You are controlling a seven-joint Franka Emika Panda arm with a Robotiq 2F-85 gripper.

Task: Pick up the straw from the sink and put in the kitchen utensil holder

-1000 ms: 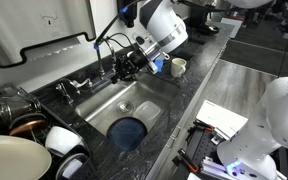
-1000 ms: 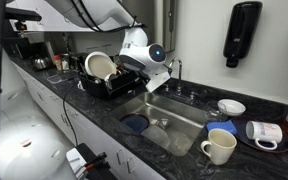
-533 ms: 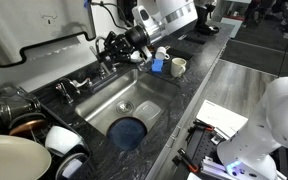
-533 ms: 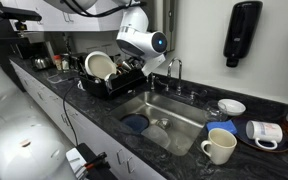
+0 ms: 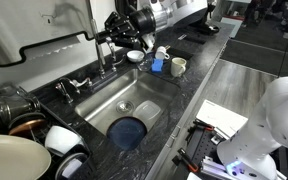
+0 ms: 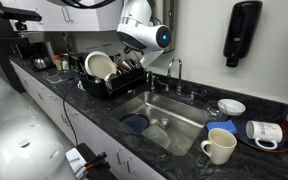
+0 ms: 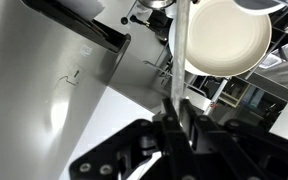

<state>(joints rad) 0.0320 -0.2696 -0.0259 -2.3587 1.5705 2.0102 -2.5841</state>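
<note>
My gripper (image 7: 174, 112) is shut on the straw (image 7: 182, 50), a pale thin tube that sticks out straight past the fingertips in the wrist view. In both exterior views the gripper (image 5: 124, 30) (image 6: 134, 63) hangs high above the counter, off the faucet end of the sink (image 5: 144, 100) (image 6: 184, 112). The straw is too thin to make out there. The wrist view looks toward a white plate (image 7: 224, 35) in the black dish rack (image 6: 109, 82). I cannot make out a utensil holder apart from the rack.
A chrome faucet (image 5: 104, 55) (image 6: 172, 68) stands at the sink's back edge. A blue round dish (image 5: 129, 131) lies in the basin. A mug (image 6: 219, 147), bowl (image 6: 231, 106) and cups stand on the dark counter. Plates and bowls (image 5: 19, 155) fill the rack.
The gripper has risen from just above the sink and swung toward the dish rack, with the straw still held.
</note>
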